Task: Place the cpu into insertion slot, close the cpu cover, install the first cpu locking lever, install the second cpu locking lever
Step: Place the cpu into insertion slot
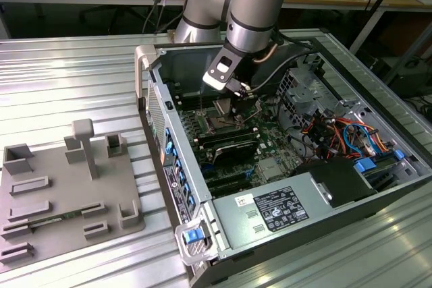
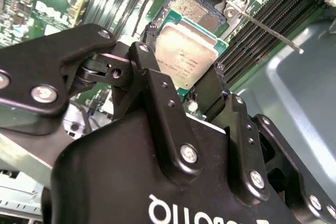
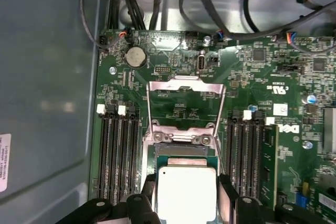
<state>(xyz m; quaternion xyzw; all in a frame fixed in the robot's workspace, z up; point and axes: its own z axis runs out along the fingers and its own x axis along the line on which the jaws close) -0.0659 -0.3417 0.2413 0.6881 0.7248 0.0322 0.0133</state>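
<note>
My gripper (image 2: 181,74) (image 3: 186,198) is shut on the cpu (image 2: 184,56) (image 3: 186,187), a small square chip with a silver-grey top, clamped on two opposite edges by black fingers (image 2: 149,72). The chip hangs just above the green board, partly over the insertion slot (image 2: 191,6) (image 1: 223,124), whose dark pin field shows beyond the chip's edge. The cpu cover (image 3: 186,84), a shiny silver frame with a square window, stands swung open on the far side of the socket. A thin metal locking lever (image 2: 268,30) sticks out, raised, beside the socket. In the exterior view the gripper (image 1: 233,92) sits low inside the computer case.
Long black memory slots (image 3: 118,156) (image 3: 247,150) flank the socket on both sides. Cables (image 3: 210,14) run along the case wall (image 1: 158,92). A power supply (image 1: 277,207) and drive wiring (image 1: 344,133) fill the exterior view's right. A grey fixture plate (image 1: 67,193) lies outside the case.
</note>
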